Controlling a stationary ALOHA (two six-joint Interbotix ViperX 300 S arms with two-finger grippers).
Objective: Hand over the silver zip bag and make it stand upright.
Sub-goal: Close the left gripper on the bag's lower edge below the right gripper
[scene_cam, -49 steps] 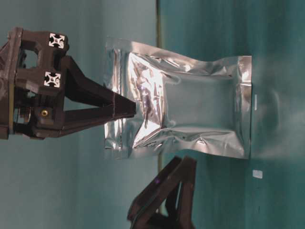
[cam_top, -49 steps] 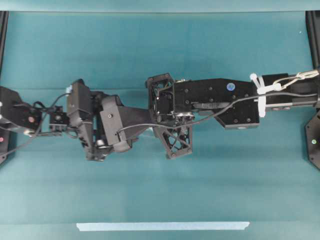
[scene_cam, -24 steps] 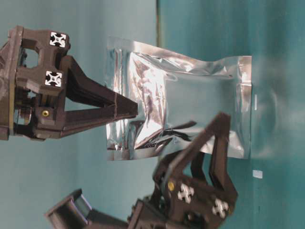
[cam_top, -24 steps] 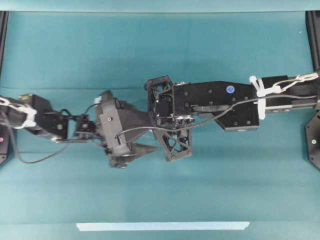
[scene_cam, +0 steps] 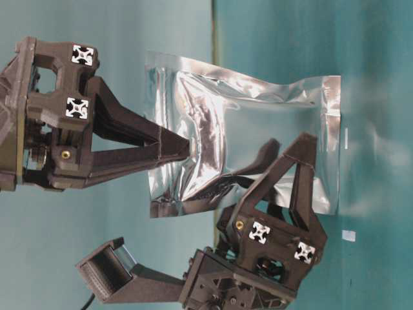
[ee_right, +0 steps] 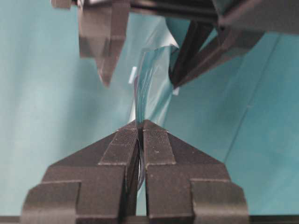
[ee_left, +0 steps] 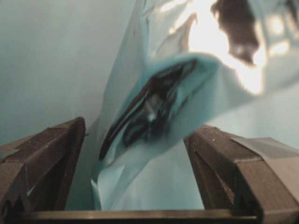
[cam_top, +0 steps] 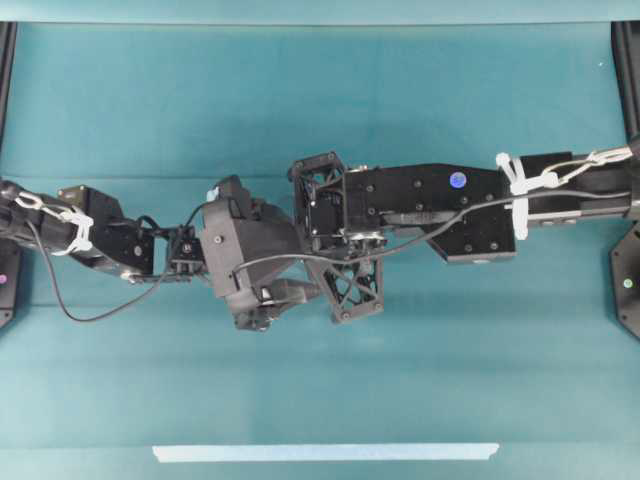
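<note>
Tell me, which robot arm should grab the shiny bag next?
Probably the left. The left gripper is open, with one finger on each side of the silver zip bag, ready to close. The right gripper is already shut on the bag's edge, holding it up.

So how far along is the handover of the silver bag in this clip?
Done: the right gripper is shut on one edge of the silver bag and holds it up. In hand: the left gripper is open, one of its fingers on each side of the bag, not yet closed. Left: the left grip, the right's release, then standing it upright on the table.
</note>
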